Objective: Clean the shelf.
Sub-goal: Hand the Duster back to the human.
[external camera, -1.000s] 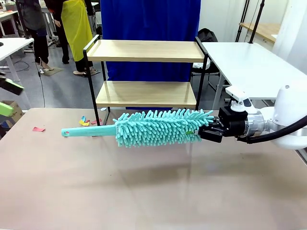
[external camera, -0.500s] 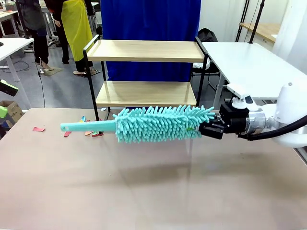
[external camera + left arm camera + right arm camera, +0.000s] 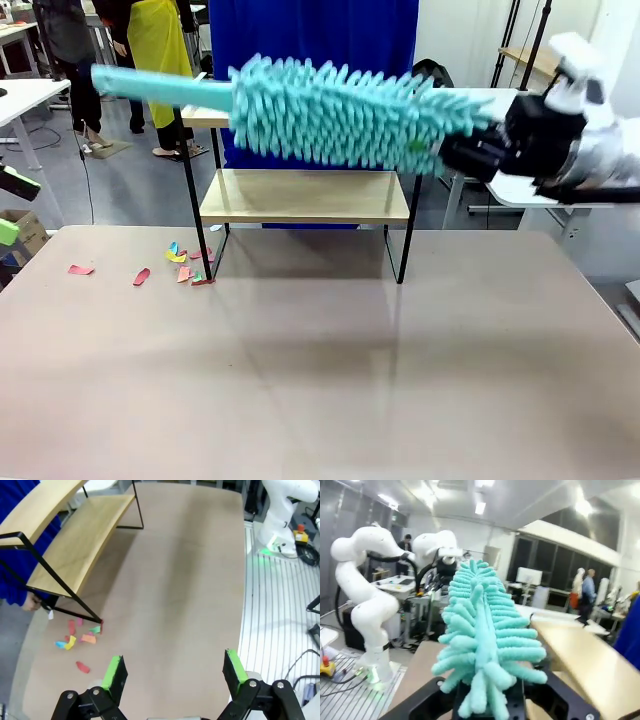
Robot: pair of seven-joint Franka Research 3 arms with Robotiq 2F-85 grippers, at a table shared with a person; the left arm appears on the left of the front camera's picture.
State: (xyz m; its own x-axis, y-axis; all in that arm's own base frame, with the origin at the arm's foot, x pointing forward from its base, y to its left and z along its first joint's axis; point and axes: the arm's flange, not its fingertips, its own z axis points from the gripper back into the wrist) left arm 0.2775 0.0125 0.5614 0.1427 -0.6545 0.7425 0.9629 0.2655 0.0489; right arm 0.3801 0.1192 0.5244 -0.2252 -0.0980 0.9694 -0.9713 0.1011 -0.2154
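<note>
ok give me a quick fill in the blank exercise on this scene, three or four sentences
1. The right end effector is shut on the fluffy end of a ____-coloured duster.
2. The duster is held level with the ____ board of the shelf.
3. Small paper scraps lie on the table by the shelf's ____ front leg, as the front view shows it.
4. The left end effector hangs over the table with its jaws ____.

Missing words: teal; top; left; open

Bright, even indoor light with motion blur

We see ceiling lights [image 3: 481, 507] glaring at 12 o'clock, a soft shadow on the table [image 3: 330, 390], the duster [image 3: 340, 112] smeared, and wrist-view edges bowed.
</note>
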